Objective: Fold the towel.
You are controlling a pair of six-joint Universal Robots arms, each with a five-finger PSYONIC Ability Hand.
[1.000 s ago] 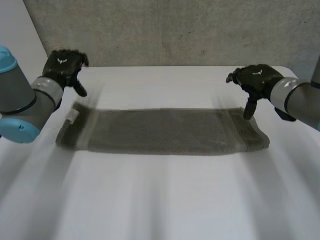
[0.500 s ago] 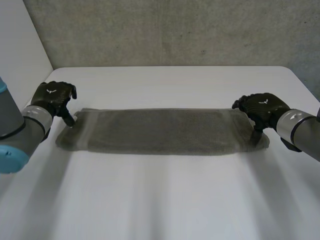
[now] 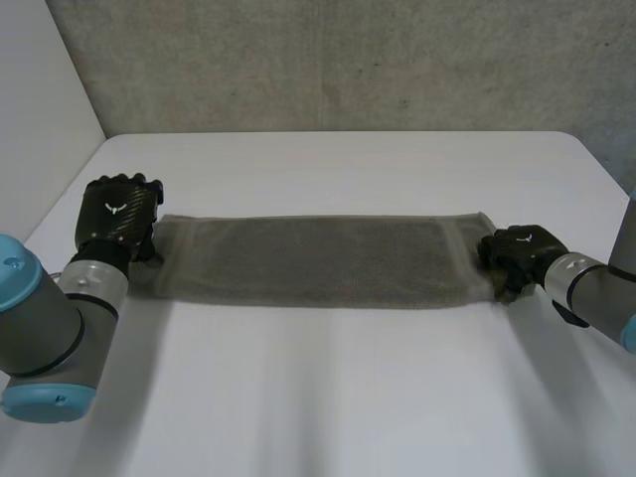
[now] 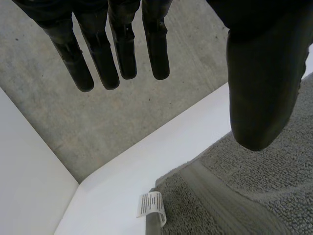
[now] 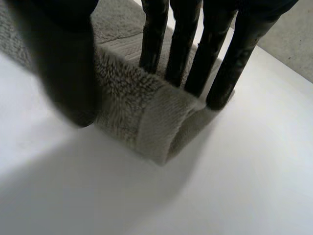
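Observation:
A long grey towel [image 3: 318, 260] lies spread flat across the white table, its length running left to right. My left hand [image 3: 114, 214] hovers over the towel's left end; in the left wrist view its fingers [image 4: 122, 44] are straight and apart from the thumb, holding nothing. Under that hand the towel [image 4: 254, 196] shows a corner with a white label [image 4: 151, 208]. My right hand [image 3: 517, 256] sits at the towel's right end by the near corner. There its fingers [image 5: 181, 44] and thumb pinch a raised fold of the towel's edge [image 5: 146, 115].
The white table [image 3: 328, 397] stretches wide in front of the towel. A concrete wall [image 3: 348, 60] stands behind the table's far edge, and a white panel [image 3: 40, 99] closes off the left side.
Both hands dropped from above the far corners down to the towel's two ends. The right hand's fingers closed on the right edge, bunching it up. The left hand stayed open.

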